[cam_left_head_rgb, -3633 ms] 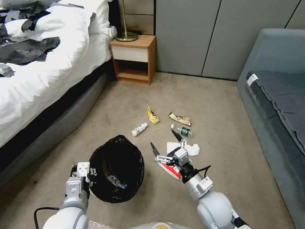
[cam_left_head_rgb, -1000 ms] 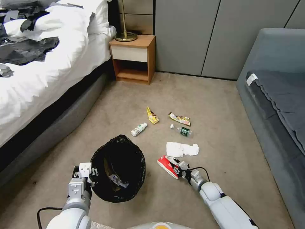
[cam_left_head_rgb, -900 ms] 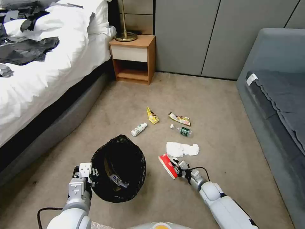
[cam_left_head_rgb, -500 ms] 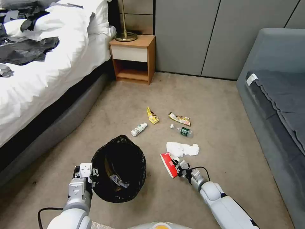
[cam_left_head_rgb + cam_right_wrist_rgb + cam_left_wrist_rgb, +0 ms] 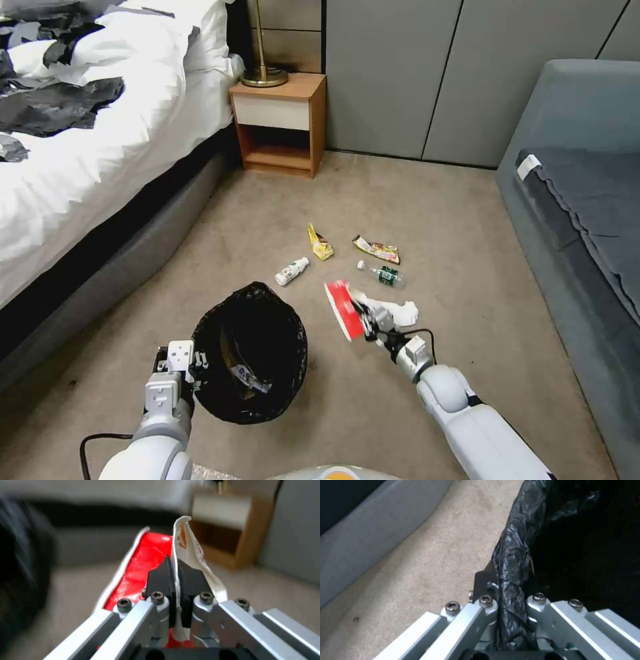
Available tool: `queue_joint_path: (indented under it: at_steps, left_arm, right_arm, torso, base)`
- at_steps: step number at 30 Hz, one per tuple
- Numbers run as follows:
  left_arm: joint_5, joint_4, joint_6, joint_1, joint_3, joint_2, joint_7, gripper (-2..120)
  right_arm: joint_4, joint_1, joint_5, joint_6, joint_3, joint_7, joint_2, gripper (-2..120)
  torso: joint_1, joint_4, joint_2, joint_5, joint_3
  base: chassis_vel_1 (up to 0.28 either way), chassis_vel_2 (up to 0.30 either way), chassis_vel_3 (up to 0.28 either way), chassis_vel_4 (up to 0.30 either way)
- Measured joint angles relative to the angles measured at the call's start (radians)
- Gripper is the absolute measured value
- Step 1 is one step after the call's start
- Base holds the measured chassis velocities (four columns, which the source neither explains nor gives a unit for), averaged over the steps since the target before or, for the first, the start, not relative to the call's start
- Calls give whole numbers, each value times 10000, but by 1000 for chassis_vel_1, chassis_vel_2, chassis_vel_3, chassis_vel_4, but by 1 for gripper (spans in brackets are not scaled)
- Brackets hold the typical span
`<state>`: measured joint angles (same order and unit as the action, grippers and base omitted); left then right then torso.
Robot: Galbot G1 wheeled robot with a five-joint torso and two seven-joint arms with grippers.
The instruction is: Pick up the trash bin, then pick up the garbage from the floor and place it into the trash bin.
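Above the carpet, my right gripper [image 5: 363, 319] clamps the red-and-white carton [image 5: 341, 310]; next I swing it over the trash bin [image 5: 250, 353], rim pinched by my left gripper [image 5: 506, 605].

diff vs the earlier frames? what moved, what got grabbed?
The right end effector came down open over the red-and-white carton, shut on it, and has lifted it off the carpet toward the trash bin. Unchanged: the left end effector stays clamped on the bin's rim; the tissue, both bottles and both wrappers lie where they were.
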<state>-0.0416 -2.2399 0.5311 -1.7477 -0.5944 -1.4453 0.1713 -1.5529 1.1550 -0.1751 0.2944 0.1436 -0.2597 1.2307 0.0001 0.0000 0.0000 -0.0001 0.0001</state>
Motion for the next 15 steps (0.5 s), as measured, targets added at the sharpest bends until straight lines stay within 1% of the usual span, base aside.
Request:
queue_joint_path:
  at_steps: [1, 2, 3, 4, 6, 7, 8, 10, 15]
  left_arm:
    - [0, 6, 14, 9, 29, 9, -4, 3]
    - [-1, 6, 27, 16, 55, 17, -10, 3]
    - [-2, 9, 30, 14, 76, 18, -18, 3]
    - [-2, 9, 30, 14, 76, 18, -18, 3]
    - [20, 37, 30, -1, 110, 20, -43, 3]
    - [29, 41, 31, -1, 119, 21, -57, 3]
    - [29, 41, 31, -1, 119, 21, -57, 3]
    - [37, 41, 30, 11, 128, 31, -65, 3]
    - [42, 34, 30, 32, 140, 32, -67, 3]
  right_arm:
    - [-724, 161, -115, 11, -2, -22, -57, 0]
    - [-1874, 422, -342, 51, -56, -134, -170, 0]
    - [-2604, 602, -496, 110, -144, -309, -267, 0]
    - [-2604, 602, -496, 110, -144, -309, -267, 0]
    - [-3619, 868, -685, 310, -391, -799, -471, 0]
    - [-3935, 967, -701, 390, -522, -995, -586, 0]
    - [-3935, 967, -701, 390, -522, -995, -586, 0]
    - [-4434, 1173, -634, 418, -880, -1234, -978, 0]
    - [-4402, 1277, -429, 462, -1247, -1299, -1337, 0]
  torso:
    - [0, -1, 0, 1, -1]
    - [-1, 0, 1, -2, -1]
    - [-1, 0, 1, 1, -1]
    - [-1, 0, 1, 1, -1]
    - [-1, 0, 1, 0, -1]
    - [-1, 0, 1, 2, -1]
    - [-1, 0, 1, 2, -1]
    - [-1, 0, 2, 0, -1]
    - [-1, -1, 1, 1, -1]
  base:
    - [0, 0, 0, 0]
    - [0, 0, 0, 0]
    - [0, 0, 0, 0]
    - [0, 0, 0, 0]
    - [0, 0, 0, 0]
    - [0, 0, 0, 0]
    - [0, 0, 0, 0]
    - [0, 0, 0, 0]
    - [0, 0, 0, 0]
